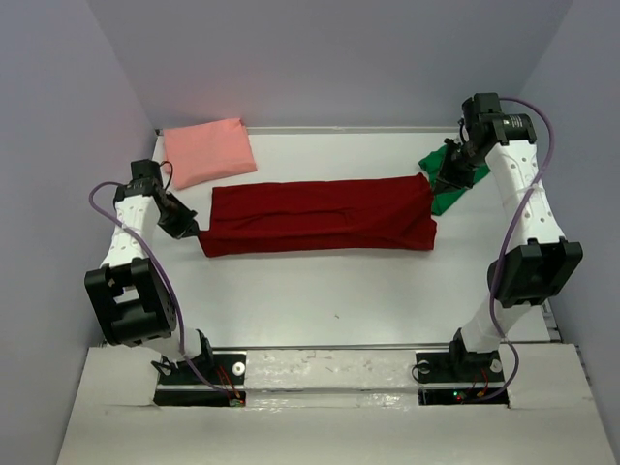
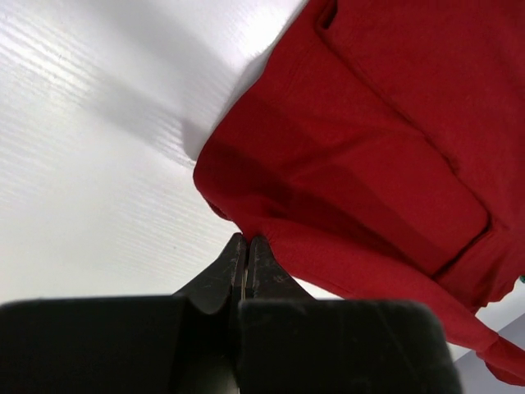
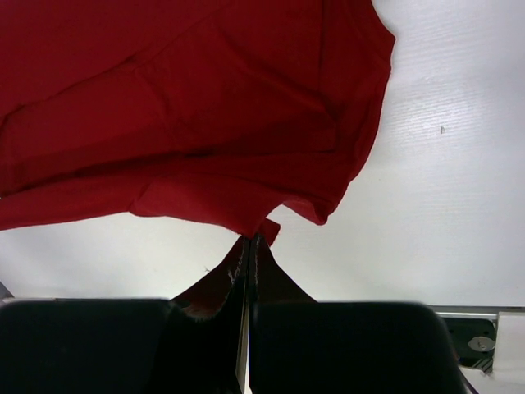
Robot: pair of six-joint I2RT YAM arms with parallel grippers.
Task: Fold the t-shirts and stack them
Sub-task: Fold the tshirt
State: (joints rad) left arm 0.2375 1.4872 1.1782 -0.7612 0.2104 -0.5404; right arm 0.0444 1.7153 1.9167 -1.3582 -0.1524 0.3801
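Dark red t-shirt point(image 1: 320, 215): lying stretched out wide.
Left gripper point(image 2: 246, 243): pinching its left edge, closed tight.
Right gripper point(image 3: 251, 240): pinching its right edge likewise.
Salmon pink t-shirt point(image 1: 208, 152): sitting behind its left end.
Green t-shirt point(image 1: 451, 200): lying beside its right end.

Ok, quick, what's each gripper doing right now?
Left gripper: shut on the dark red t-shirt, left end.
Right gripper: shut on its right end.

Robot lab test cell: white table point(image 1: 320, 300) boxed by plain pale walls point(image 1: 339, 58), left arm point(image 1: 126, 242) and right arm point(image 1: 528, 208) bolted at edge, purple cables point(image 1: 94, 201) exposed.
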